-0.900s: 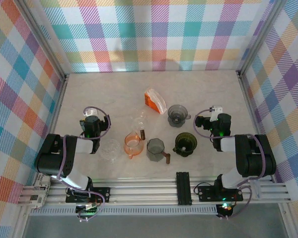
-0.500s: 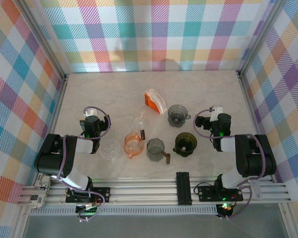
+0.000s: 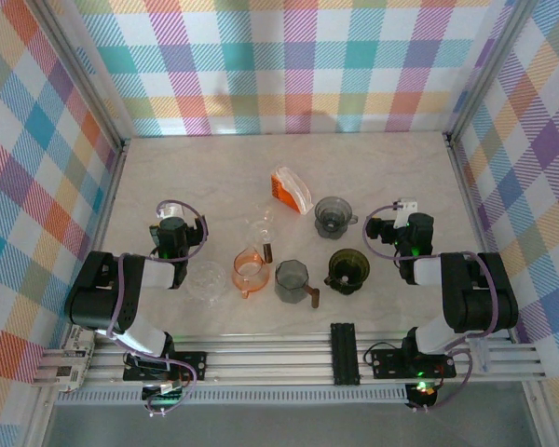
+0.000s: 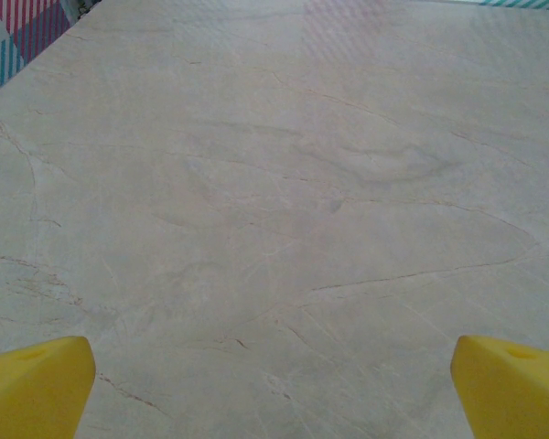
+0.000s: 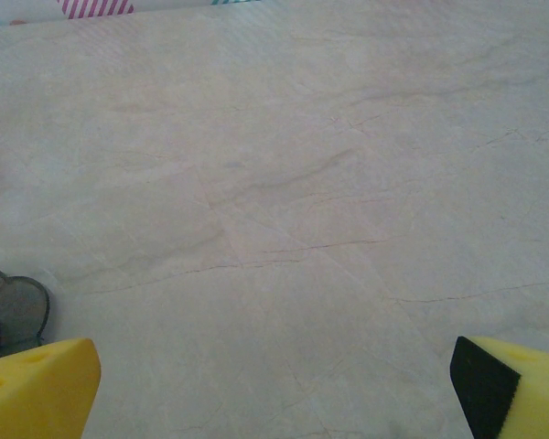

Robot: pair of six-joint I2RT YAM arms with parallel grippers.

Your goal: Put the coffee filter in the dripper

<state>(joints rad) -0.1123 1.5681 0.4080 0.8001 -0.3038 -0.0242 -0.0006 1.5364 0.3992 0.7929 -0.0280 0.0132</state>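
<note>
Nothing has shifted since the earlier frames; both arms rest folded low. Left hand [image 3: 172, 233] lies at the left of the desk [image 3: 205, 177], its yellow fingers [image 4: 32, 384] spread wide over bare marble; right hand [image 3: 402, 230] lies at the right, fingers [image 5: 37, 380] likewise spread, with the grey dripper [image 3: 334, 215] just to its left. Between the hands stand an orange dripper [image 3: 249, 270] and a dark green dripper [image 3: 347, 268]; the coffee filter [image 3: 291, 189], an orange-and-white wedge, lies farther back, apart from every dripper.
</note>
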